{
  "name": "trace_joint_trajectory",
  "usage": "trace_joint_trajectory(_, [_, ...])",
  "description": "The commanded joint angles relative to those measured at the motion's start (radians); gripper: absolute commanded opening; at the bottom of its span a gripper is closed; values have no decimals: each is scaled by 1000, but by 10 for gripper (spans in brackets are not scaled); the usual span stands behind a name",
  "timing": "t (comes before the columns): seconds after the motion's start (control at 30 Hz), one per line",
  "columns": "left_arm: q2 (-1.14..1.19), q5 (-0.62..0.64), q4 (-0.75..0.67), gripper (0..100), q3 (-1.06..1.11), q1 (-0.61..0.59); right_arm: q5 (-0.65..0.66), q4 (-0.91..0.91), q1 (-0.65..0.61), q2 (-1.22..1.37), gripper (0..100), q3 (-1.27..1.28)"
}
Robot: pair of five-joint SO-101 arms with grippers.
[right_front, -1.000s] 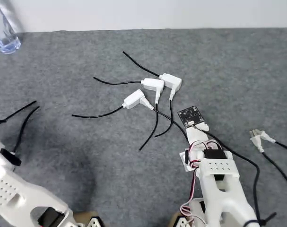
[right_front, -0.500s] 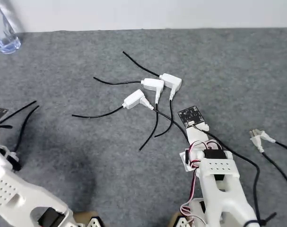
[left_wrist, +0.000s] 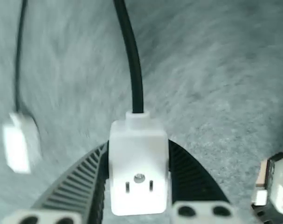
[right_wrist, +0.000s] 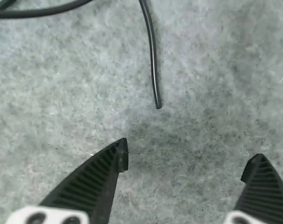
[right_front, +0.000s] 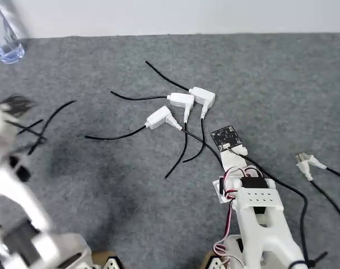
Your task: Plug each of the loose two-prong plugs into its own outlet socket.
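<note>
Swung forward just now, left fingers (left_wrist: 80, 182) clamp an outlet socket (left_wrist: 139, 161) (cord (left_wrist: 132, 60) trailing); right fingers (right_wrist: 99, 182) gape above carpet (right_wrist: 202, 70).

The left arm (right_front: 10, 179) swings up from the table's (right_front: 282, 73) near left corner and now reaches farther along the left edge, toward the far side. The socket (left_wrist: 139, 172) clamped in the left gripper (left_wrist: 138, 151) travels with it. Its black cable (right_front: 55, 115) trails along, its free end now farther in from the left edge.
</note>
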Motion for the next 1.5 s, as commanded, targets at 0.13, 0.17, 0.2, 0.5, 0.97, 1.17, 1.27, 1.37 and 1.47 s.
trace_joint_trajectory(0.13, [-623, -63, 35, 13, 579, 677, -12, -44, 79, -24, 375, -12])
trace_joint_trajectory(0.17, [-654, -49, 35, 13, 634, 752, -17, -67, 119, -24, 375, -12])
trace_joint_trajectory(0.2, [-674, -38, 34, 13, 677, 815, -34, -84, 156, -24, 375, -12])
trace_joint_trajectory(0.5, [-681, 64, -155, 13, 802, 1063, -133, -142, 266, -81, 375, -5])
trace_joint_trajectory(0.97, [-318, 239, -569, 13, 863, 1177, -133, -145, 259, -79, 375, -5])
trace_joint_trajectory(1.17, [-215, 321, -744, 13, 868, 1270, -133, -159, 259, -74, 375, -5])
trace_joint_trajectory(1.27, [-190, 321, -779, 13, 868, 1266, -133, -159, 259, -74, 375, -5])
trace_joint_trajectory(1.37, [-170, 322, -822, 15, 869, 1266, -133, -159, 259, -74, 375, -5])
trace_joint_trajectory(1.47, [-157, 371, -867, 41, 866, 1266, -133, -159, 259, -74, 375, -5])
